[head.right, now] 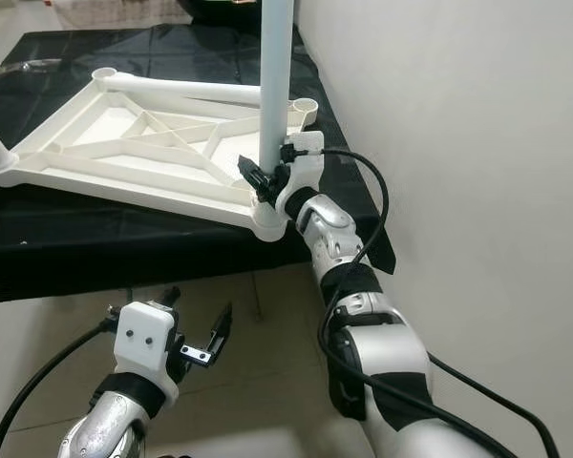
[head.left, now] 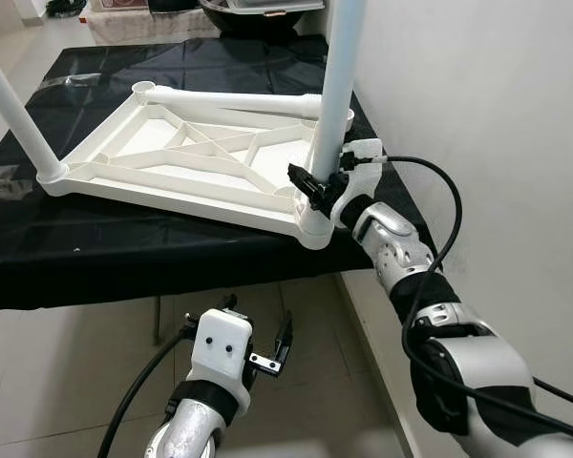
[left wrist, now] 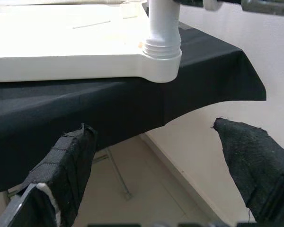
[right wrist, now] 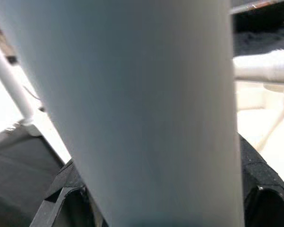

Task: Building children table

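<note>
On a black-covered table (head.left: 95, 253), white tabletop (head.left: 186, 157) upside down, right gripper (head.left: 317, 188) clamped on the upright leg (head.left: 338, 86) at its near right corner, left gripper (head.left: 237, 345) open below the near edge.

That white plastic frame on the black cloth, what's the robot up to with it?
It is putting together a small table. The tabletop lies upside down on a black-covered table. The right claw grips an upright leg standing in the near corner socket. Another leg stands at the near left corner, and a third lies loose across the frame. The left claw hangs open below the table edge.
</note>
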Available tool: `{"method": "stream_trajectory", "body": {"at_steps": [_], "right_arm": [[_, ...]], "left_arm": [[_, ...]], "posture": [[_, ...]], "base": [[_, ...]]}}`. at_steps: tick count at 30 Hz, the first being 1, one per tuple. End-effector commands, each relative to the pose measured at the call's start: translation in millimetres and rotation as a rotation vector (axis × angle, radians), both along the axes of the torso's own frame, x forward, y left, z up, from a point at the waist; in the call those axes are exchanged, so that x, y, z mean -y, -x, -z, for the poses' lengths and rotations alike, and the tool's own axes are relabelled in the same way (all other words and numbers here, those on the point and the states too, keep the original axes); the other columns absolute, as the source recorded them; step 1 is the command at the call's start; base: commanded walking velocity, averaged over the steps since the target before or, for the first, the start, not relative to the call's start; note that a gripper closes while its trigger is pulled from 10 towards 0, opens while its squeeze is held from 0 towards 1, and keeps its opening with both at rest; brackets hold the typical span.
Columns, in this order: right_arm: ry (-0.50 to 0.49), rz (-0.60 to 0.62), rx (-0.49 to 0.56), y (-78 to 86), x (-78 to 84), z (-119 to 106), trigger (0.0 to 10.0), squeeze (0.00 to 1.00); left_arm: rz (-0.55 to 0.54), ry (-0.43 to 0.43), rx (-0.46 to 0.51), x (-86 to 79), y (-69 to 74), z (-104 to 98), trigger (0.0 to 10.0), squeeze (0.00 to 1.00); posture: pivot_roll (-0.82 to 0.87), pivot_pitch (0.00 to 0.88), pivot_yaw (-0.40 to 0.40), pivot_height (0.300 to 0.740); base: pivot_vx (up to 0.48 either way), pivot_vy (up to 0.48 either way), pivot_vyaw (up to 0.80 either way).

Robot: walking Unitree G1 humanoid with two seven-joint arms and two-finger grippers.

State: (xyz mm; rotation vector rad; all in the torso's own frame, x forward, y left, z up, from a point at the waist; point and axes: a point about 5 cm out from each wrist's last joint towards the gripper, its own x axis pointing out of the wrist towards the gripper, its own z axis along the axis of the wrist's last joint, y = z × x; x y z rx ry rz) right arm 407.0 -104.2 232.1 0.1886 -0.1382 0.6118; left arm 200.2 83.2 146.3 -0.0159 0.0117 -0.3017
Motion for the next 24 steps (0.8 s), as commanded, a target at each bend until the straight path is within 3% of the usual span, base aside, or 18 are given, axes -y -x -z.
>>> {"method": "stream_trajectory", "body": {"at_steps": [1, 6, 8, 11, 18, 19, 21, 22, 23, 24], "right_arm": [[0.001, -0.090, 0.025, 1.3, -9.3, -7, 10.0, 0.00], [0.035, -0.374, 0.065, 11.6, -28.6, -15, 10.0, 0.00], [0.035, -0.374, 0.065, 11.6, -28.6, -15, 10.0, 0.00], [0.082, -0.498, 0.076, 16.8, -36.3, -14, 10.0, 0.00], [0.120, -0.615, 0.082, 22.4, -46.4, -13, 10.0, 0.00], [0.114, -0.688, 0.087, 26.7, -49.9, -14, 6.7, 0.00], [0.114, -0.688, 0.087, 26.7, -49.9, -14, 6.7, 0.00], [0.105, -0.771, 0.088, 31.4, -52.5, -14, 4.3, 0.00], [0.105, -0.771, 0.088, 31.4, -52.5, -14, 4.3, 0.00], [0.106, -0.838, 0.090, 35.7, -54.9, -13, 2.4, 0.00]], "left_arm": [[-0.001, -0.005, -0.009, -0.6, 1.4, 1, 10.0, 0.00], [0.000, -0.009, -0.008, -0.6, 0.3, 2, 10.0, 0.00], [0.000, -0.009, -0.008, -0.6, 0.3, 2, 10.0, 0.00], [0.001, -0.012, -0.008, -0.5, -0.3, 3, 10.0, 0.00], [0.001, -0.013, -0.007, 0.2, -1.0, 4, 10.0, 0.00], [0.000, -0.013, -0.007, 0.5, -1.1, 4, 10.0, 0.00], [0.000, -0.013, -0.007, 0.5, -1.1, 4, 10.0, 0.00], [0.000, -0.013, -0.007, 0.7, -1.0, 4, 10.0, 0.00], [0.000, -0.013, -0.007, 0.7, -1.0, 4, 10.0, 0.00], [0.000, -0.013, -0.006, 0.9, -1.0, 4, 10.0, 0.00]], "posture": [[0.12, 0.173, -0.044, 0.740], [0.12, 0.152, -0.047, 0.740], [0.12, 0.152, -0.047, 0.740], [0.13, 0.139, -0.051, 0.740], [0.13, 0.123, -0.061, 0.740], [0.13, 0.119, -0.064, 0.740], [0.13, 0.119, -0.064, 0.740], [0.13, 0.114, -0.065, 0.740], [0.13, 0.114, -0.065, 0.740], [0.13, 0.114, -0.065, 0.740]], "base": [[0.000, 0.000, 0.00], [0.000, 0.000, 0.00], [0.000, 0.000, 0.00], [0.000, 0.000, 0.00], [0.000, 0.000, 0.00], [0.000, 0.000, 0.00], [0.000, 0.000, 0.00], [0.000, 0.000, 0.00], [0.000, 0.000, 0.00], [0.000, 0.000, 0.00]]}}
